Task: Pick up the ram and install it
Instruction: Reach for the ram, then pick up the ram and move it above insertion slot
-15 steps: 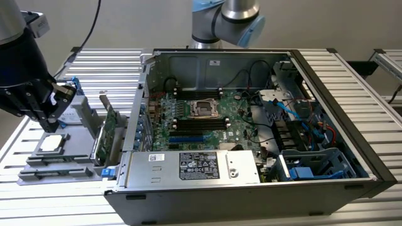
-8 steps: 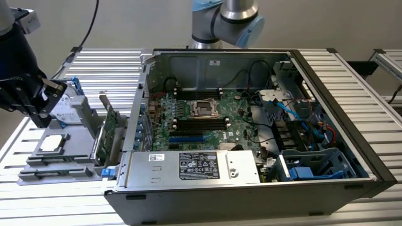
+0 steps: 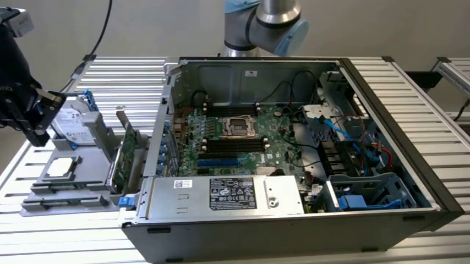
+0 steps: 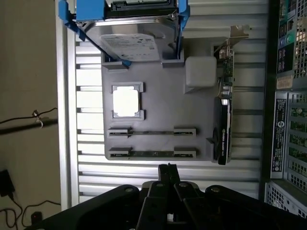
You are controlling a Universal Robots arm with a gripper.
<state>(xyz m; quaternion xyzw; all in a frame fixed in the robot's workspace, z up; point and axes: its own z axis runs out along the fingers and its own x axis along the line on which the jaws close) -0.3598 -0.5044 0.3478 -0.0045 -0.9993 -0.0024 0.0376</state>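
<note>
The work is at its first step: the approach to the pick. Nothing is lifted yet. The gripper (image 4: 168,168) hangs above the grey tray (image 4: 158,110), which lies on the bench (image 3: 118,71) near its edge at the exterior view's left. In the wrist view the fingers (image 4: 163,170) are pressed together, with no gap that I can see, and they hold nothing.

The ram (image 4: 152,154) stands on its edge in a holder of the tray and shows as a thin greenish strip between two end blocks. It is the strip closest to the fingertips. A second stick (image 4: 152,132) stands parallel just beside it. On the same tray are a square processor (image 4: 125,101), a hard drive (image 4: 129,43) with blue rails, and a tall expansion card (image 4: 224,120) along the side that faces the computer case (image 3: 382,110).

The case lies open on the middle of the bench. On its motherboard (image 3: 253,160), the dark memory slots (image 3: 233,146) look empty, so the installing part is not begun.

In my judgement, a grasp here asks first for the fingers to open, a little wider than the thin board. They must come straight above the middle of the stick, one finger on each flat face. The neighbour stick is close, so there is little room for error to that side. The grip should be firm but gentle, because the board is thin and could tilt in its holder.
</note>
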